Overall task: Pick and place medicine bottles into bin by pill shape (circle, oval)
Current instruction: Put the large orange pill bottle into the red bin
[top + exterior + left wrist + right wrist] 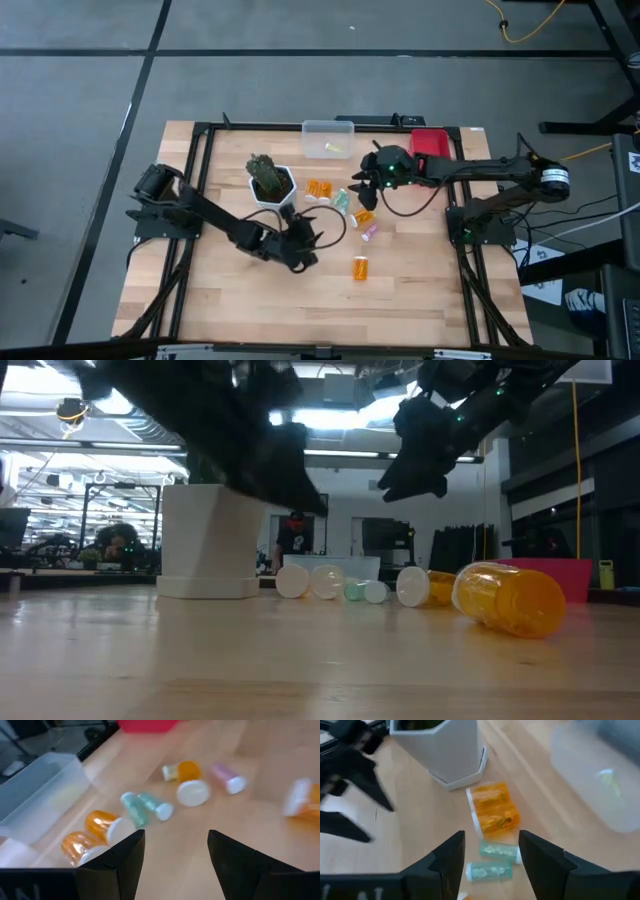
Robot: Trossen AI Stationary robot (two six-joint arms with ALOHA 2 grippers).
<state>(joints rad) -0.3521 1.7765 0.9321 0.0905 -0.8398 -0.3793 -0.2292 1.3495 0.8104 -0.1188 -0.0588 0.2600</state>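
Observation:
Several tiny pill bottles lie on their sides on the wooden table: two orange ones [318, 189] side by side, two teal ones [342, 200], an orange one [364, 216], a pink one [370, 231] and an orange one [360, 267] nearer the front. A greenish bottle [333, 147] lies in the clear bin [329, 130]. My left gripper [305, 235] is open and empty, just left of the cluster [175, 837]. My right gripper [362, 183] is open and empty above the teal and orange bottles [491, 837].
A white hexagonal plant pot [270, 182] stands left of the bottles, close to both grippers. A red bin [430, 140] sits at the far right, beside the clear bin. Bare wood lies toward the table's near edge [300, 310].

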